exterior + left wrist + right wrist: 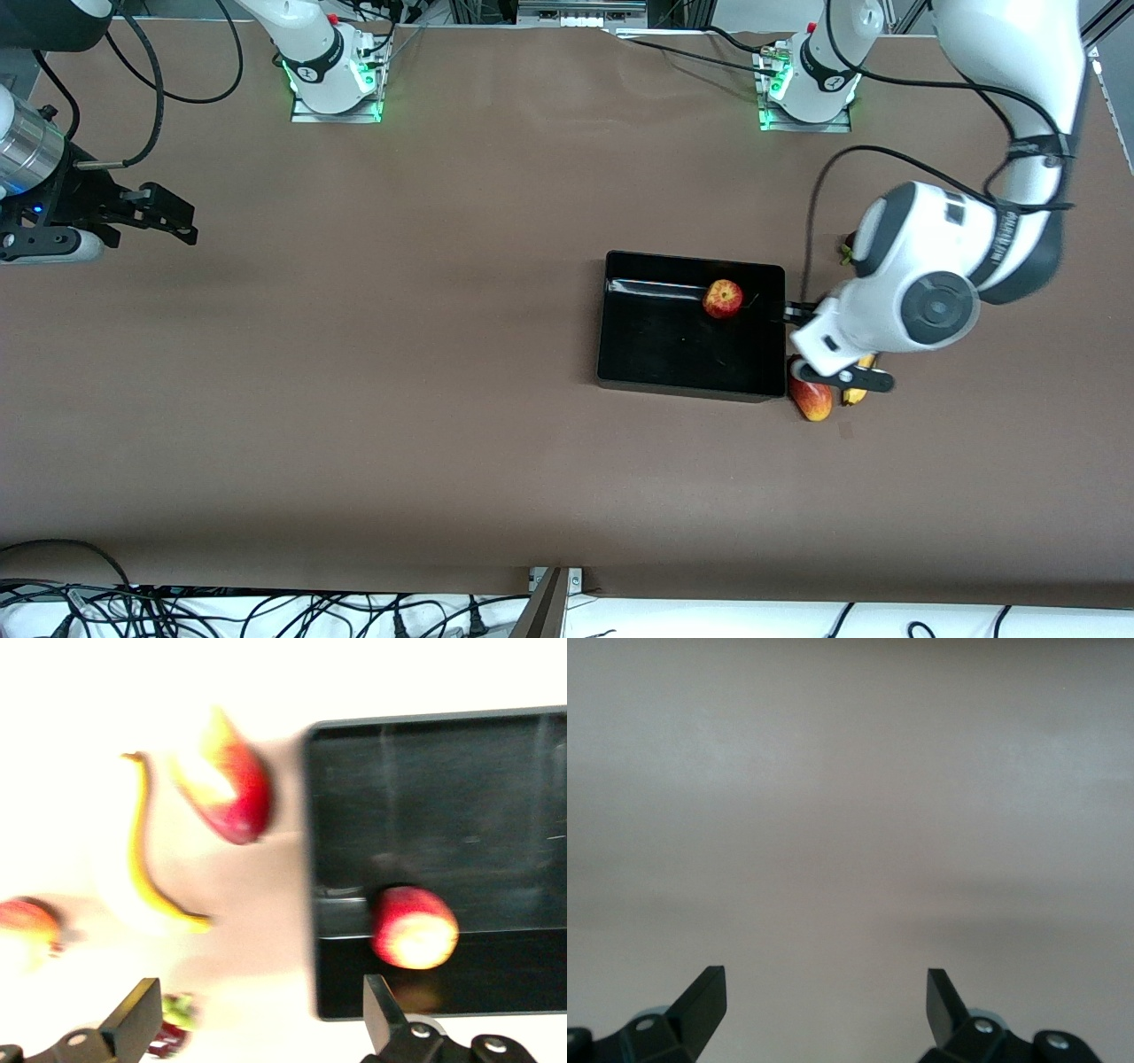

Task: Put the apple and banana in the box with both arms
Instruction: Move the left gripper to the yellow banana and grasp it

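The apple (723, 299) lies inside the black box (620, 354), near the wall farther from the front camera. It also shows in the left wrist view (414, 927), as does the box (443, 815). The yellow banana (857, 391) lies on the table beside the box, at the left arm's end, mostly hidden under the left hand. In the left wrist view the banana (142, 859) shows whole. My left gripper (819, 347) (259, 997) is open and empty above the table, between the box wall and the banana. My right gripper (168, 217) (826, 997) is open and empty over bare table at the right arm's end.
An oblong red-yellow fruit (811, 399) (226, 788) lies against the box's corner beside the banana. A round red fruit (27, 917) and a small green-and-red thing (173, 1023) lie near the banana. A dark fruit (848, 244) peeks out by the left arm.
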